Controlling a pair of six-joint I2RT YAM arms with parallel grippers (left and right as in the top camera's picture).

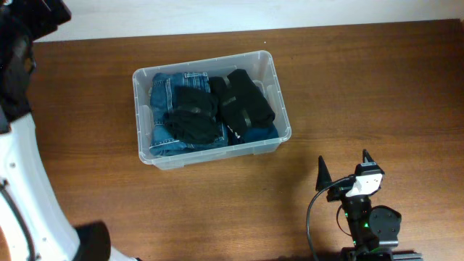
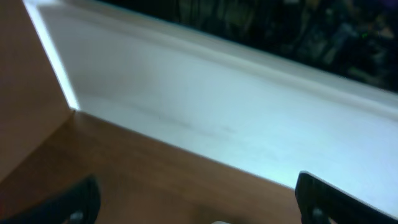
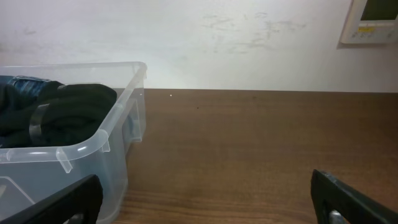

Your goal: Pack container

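Note:
The clear plastic container [image 1: 270, 72] stands at the middle of the wooden table, filled with folded blue jeans [image 1: 165, 94] and rolled black garments [image 1: 245, 101]. In the right wrist view its corner [image 3: 118, 118] is at the left with black cloth [image 3: 68, 109] inside. My right gripper [image 1: 345, 168] is open and empty near the front edge, right of and below the container; its fingers frame bare table [image 3: 205, 202]. My left gripper [image 2: 199, 205] is open and empty, over the table's far left corner, facing the white wall.
The left arm's white body [image 1: 29, 188] fills the overhead view's left side. A white wall [image 3: 205, 43] runs behind the table's far edge, with a wall panel [image 3: 370, 22] at top right. Bare wood [image 1: 377, 87] lies right of the container.

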